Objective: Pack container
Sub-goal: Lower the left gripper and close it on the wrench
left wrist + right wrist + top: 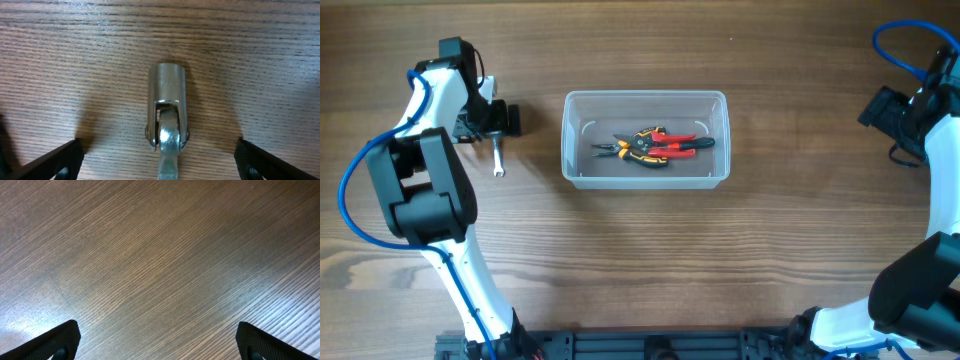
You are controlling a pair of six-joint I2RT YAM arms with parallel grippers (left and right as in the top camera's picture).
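The container (pixel 578 172), a clear plastic bin, stands in the middle of the table. Inside it lie red-handled pliers (pixel 680 145) and a yellow-and-black hand tool (pixel 642 139). A silver socket wrench (pixel 499 160) lies on the wood left of the container. My left gripper (pixel 500 120) hovers over it, open. In the left wrist view the wrench's swivel socket head (pixel 167 85) sits between and ahead of the spread fingers (pixel 57 161), and nothing touches it. My right gripper (pixel 876 108) is at the far right, open over bare wood (pixel 158 330).
The wooden table (pixel 650 260) runs all round the container. The left arm's white and black links (pixel 425 190) stand over the left side, and the right arm's base (pixel 910 300) stands at the lower right. A blue cable (pixel 900 45) loops at the top right.
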